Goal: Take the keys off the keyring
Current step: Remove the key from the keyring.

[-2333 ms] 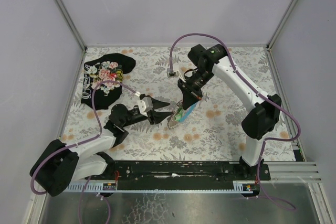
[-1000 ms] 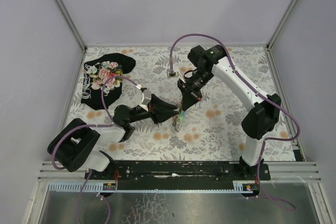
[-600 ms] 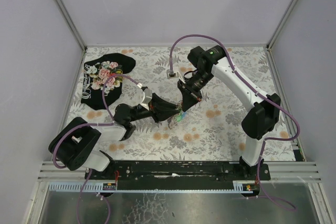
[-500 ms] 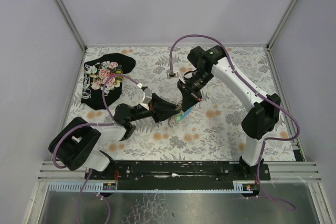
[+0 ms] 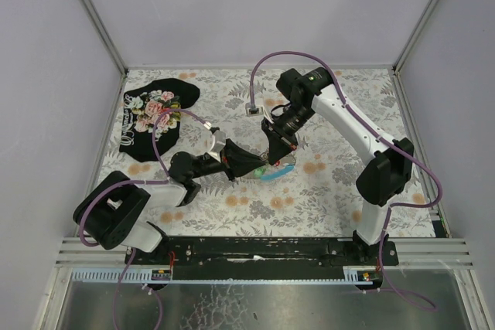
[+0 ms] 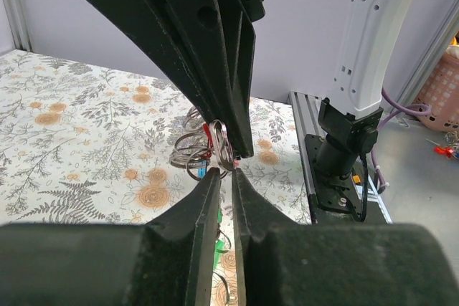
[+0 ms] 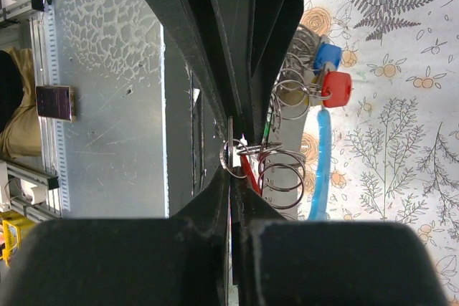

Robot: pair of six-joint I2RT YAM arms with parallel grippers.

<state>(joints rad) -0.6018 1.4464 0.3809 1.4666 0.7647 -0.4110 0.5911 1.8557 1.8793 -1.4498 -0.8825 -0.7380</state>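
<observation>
The keyring [image 6: 220, 145] hangs over the middle of the table, and my right gripper [image 7: 237, 170] is shut on one of its small silvery rings. More rings [image 7: 281, 177] dangle beside those fingers with the keys, a red head [image 7: 337, 87] and a blue head [image 7: 328, 55] showing. The light-blue fob [image 5: 277, 174] lies just under the bunch. My left gripper [image 6: 221, 175] comes in from the left, tip to tip with the right gripper [image 5: 276, 157]. Its jaws stand a thin slit apart, closed on the lower edge of that ring. A bit of green shows through the slit.
A black floral cloth [image 5: 155, 117] lies at the far left corner of the flower-patterned table [image 5: 325, 191]. A wrist camera with its cable is mounted at the left of the right wrist. The right arm's base [image 6: 344, 148] stands at the near edge on the right.
My left gripper has reached right to the bunch and narrowed its jaws onto the ring. The blue fob has swung out to the right. The right gripper stays shut in place.
</observation>
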